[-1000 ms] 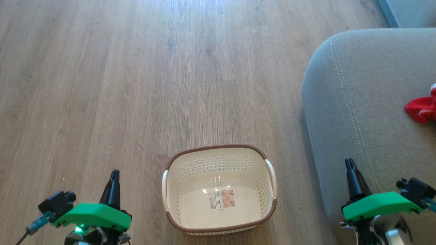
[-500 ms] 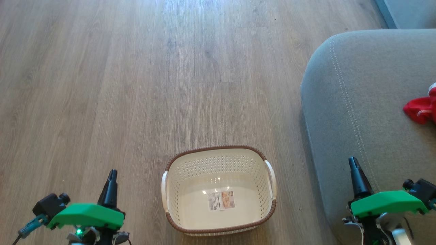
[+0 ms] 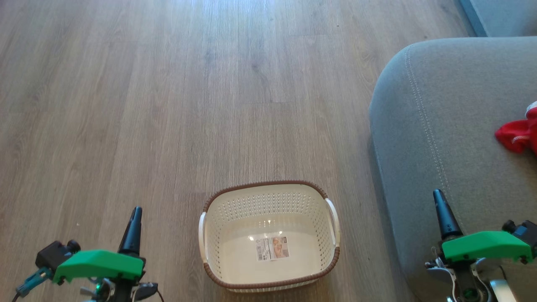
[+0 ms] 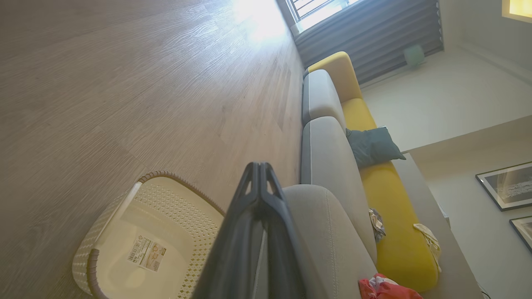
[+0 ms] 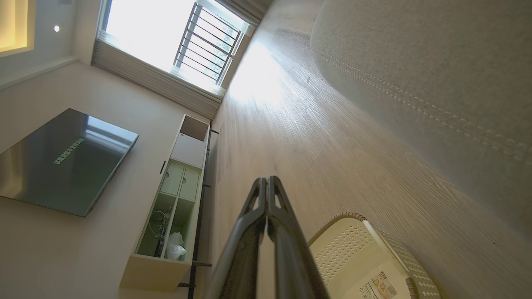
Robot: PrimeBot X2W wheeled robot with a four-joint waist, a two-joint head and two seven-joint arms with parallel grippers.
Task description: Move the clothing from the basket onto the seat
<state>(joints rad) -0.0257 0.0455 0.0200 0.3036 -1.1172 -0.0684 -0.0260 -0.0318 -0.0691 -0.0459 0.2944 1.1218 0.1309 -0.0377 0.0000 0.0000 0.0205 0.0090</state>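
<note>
The basket [image 3: 265,183] stands on the wood floor [image 3: 168,105] near the robot, midway between its two arms. Its cream bottom shows, with a printed label [image 3: 273,247] stuck on it. The clothing [image 3: 515,136] lies as a red bundle with some white in it on the seat [image 3: 444,117], toward the right and well apart from the basket.

The seat is a big grey cushion with a stitched seam, and its rounded corner rises just to the right of the basket. A narrow strip of floor runs between the two. The left fingers [image 3: 135,218] are pressed together and holding nothing, over the floor to the left of the basket. The right fingers [image 3: 440,205] are also together and empty, over the near left edge of the seat, with the clothing farther off to their right.

Beyond the seat a row of grey cushions [image 4: 322,95] runs along the floor toward a bright window [image 4: 316,8], backed by a yellow sofa part [image 4: 376,187]. A dark teal pillow [image 4: 372,145] and two small crumpled cloths [image 4: 376,224] lie on it. Framed pictures [image 4: 505,185] hang on the wall behind.

Across the room to the left, a wall-mounted screen [image 5: 62,162] hangs beside a pale cabinet [image 5: 174,199] with open compartments. Plain floor stretches far ahead of the basket.
</note>
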